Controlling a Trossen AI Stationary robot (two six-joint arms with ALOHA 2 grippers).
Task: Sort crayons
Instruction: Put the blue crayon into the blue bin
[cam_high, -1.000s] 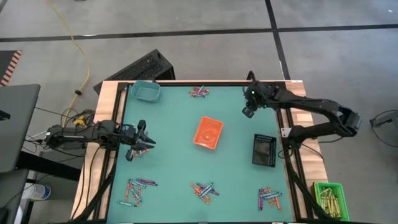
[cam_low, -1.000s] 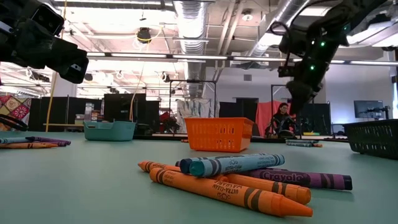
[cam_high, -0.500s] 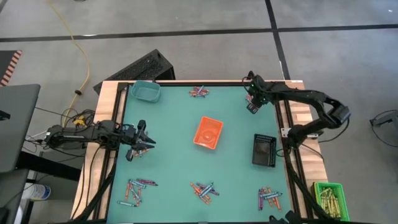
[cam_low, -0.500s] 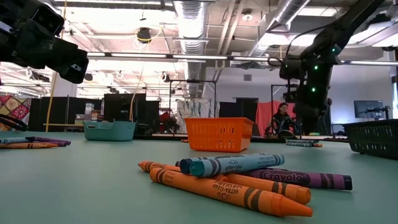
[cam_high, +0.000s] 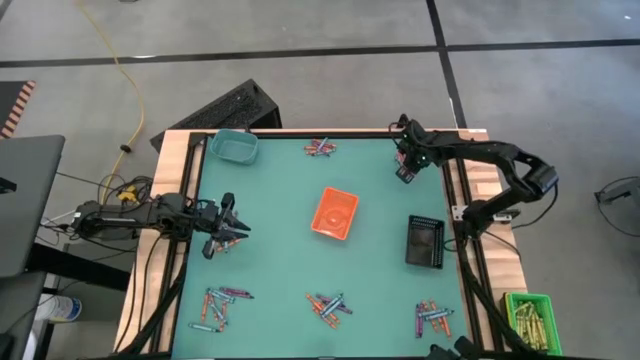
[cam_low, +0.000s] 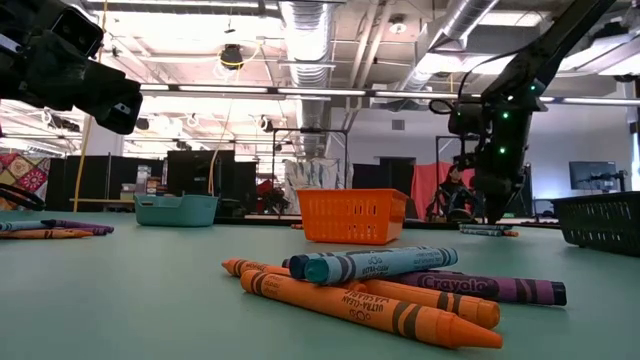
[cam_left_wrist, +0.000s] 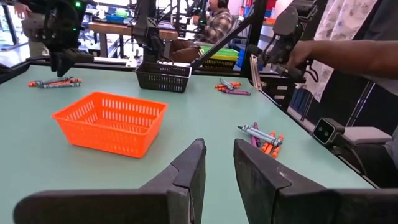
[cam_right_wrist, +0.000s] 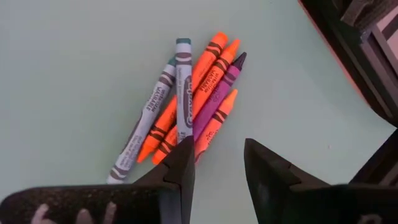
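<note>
Crayons lie fanned just beyond the right gripper's parted, empty fingers.

Paper-wrapped crayons on smooth matt table.

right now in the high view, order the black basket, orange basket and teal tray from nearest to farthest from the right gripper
From the right gripper, at the table's far right corner:
1. Black basket, by the right edge, on the gripper's near side.
2. Orange basket, mid-table; only a little farther than the black one.
3. Teal tray, far left corner, clearly farthest.
</note>
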